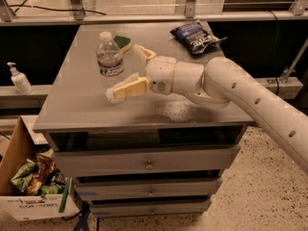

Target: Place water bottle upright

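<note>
The water bottle (109,57), clear ribbed plastic with a white cap and a red-white-blue label band, stands upright on the grey table top (77,105) at the front left. My gripper (124,71) is just to the right of the bottle, open and empty. One cream finger (126,88) points to the front left, in front of the bottle's lower part. The other finger (143,54) is behind it, near the bottle's right side. Neither finger touches the bottle.
A green and yellow sponge (123,42) lies just behind the bottle. A dark chip bag (195,35) lies at the back right. A white pump dispenser (19,79) stands on a ledge at the left. A cardboard box of snacks (29,182) sits on the floor at the lower left.
</note>
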Controlling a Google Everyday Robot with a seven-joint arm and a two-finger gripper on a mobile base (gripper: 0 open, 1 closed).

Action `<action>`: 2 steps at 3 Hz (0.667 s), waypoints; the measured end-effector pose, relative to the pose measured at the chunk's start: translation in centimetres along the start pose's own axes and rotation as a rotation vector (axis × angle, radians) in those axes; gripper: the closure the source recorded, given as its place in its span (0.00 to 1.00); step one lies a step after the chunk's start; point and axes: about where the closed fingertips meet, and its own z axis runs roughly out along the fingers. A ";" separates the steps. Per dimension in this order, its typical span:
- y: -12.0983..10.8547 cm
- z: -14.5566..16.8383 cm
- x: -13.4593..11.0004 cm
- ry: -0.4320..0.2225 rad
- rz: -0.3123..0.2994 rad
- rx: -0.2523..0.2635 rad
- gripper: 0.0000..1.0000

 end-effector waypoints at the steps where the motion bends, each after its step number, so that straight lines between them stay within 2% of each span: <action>1: -1.1 -3.0 0.0 0.036 -0.017 0.041 0.00; 2: -2.1 -7.3 0.1 0.069 -0.033 0.101 0.00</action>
